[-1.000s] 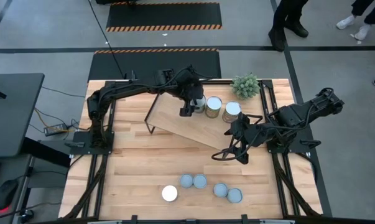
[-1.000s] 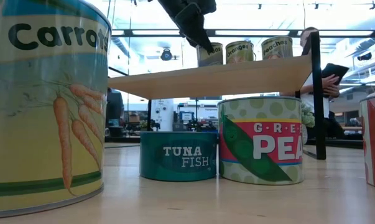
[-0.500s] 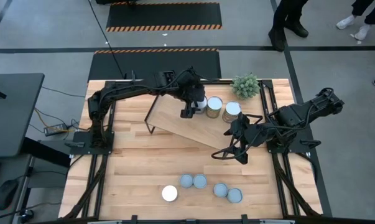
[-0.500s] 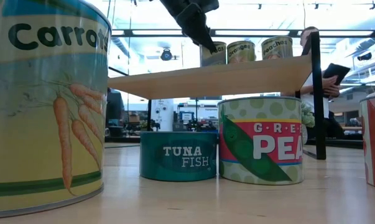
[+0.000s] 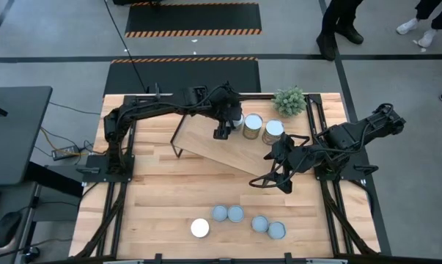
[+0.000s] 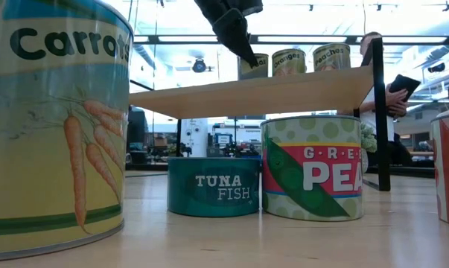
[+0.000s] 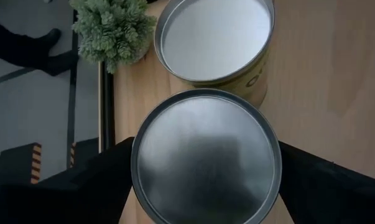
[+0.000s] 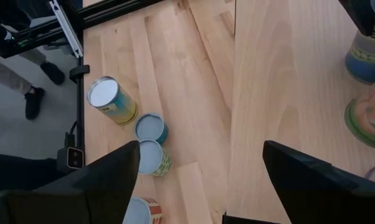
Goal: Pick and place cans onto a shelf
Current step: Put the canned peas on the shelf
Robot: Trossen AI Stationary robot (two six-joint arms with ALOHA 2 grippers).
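Hardly anything has moved since a second ago: the left gripper [image 5: 230, 122] has drifted only a touch toward the other cans on the shelf, and the right arm has kept its pose.

Largest is the plank tabletop [image 5: 162, 198], pale jointed wood strips. On it stands the shelf, a smooth light-wood board on thin black wire legs, set askew. Three cans stand in a row along the board's far end: one [image 7: 206, 162] sits between the left gripper's dark fingers [image 7: 94, 186], its dull brushed-metal lid round and rimmed. The fingers stand wide on either side of it; whether they press its sides cannot be told, since its wall is hidden under the lid. Just beside it is a can with a white lid and yellowish label [image 7: 215, 43], cut off by the frame edge, and next a third can [image 5: 273, 130].

The right gripper [image 5: 279, 167] hovers over the shelf's near right corner, jaws apart and holding nothing.

Five cans remain on the tabletop near the front edge: one with a white top [image 5: 199, 227] and four with blue-grey tops [image 5: 219, 213] [image 5: 236, 213] [image 5: 259, 223] [image 5: 276, 230]. From table height their paper labels read carrots, tuna fish [image 6: 213, 187] and green peas; the nearest is cropped.

A small bristly green plant [image 5: 289, 101] stands at the table's far edge.
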